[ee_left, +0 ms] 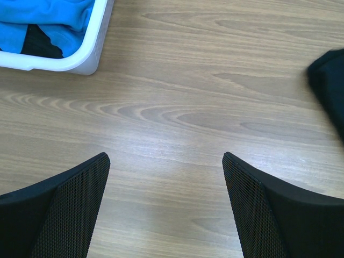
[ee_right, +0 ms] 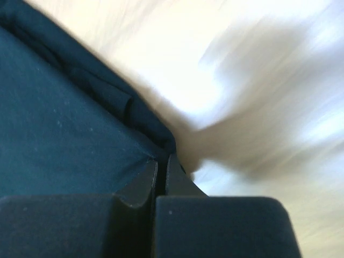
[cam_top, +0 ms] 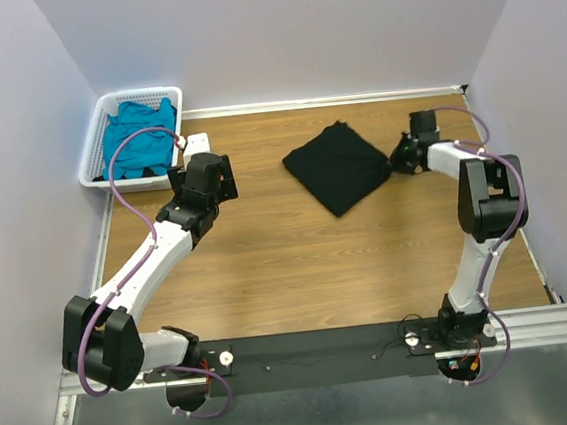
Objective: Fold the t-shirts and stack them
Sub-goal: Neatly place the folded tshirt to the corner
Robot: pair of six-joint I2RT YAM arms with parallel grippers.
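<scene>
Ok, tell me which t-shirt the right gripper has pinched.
The black t-shirt, folded on the table: the right gripper is shut on its corner. The teal-blue t-shirt lies crumpled in the white basket.

No legible text or markings.

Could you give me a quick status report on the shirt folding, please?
Left gripper open, empty. Right gripper shut on black t-shirt corner. Teal t-shirt in basket.

1 t-shirt [cam_top: 140, 136] lies in the basket [cam_top: 92, 157], the other t-shirt [cam_top: 339, 167] rightward.
</scene>
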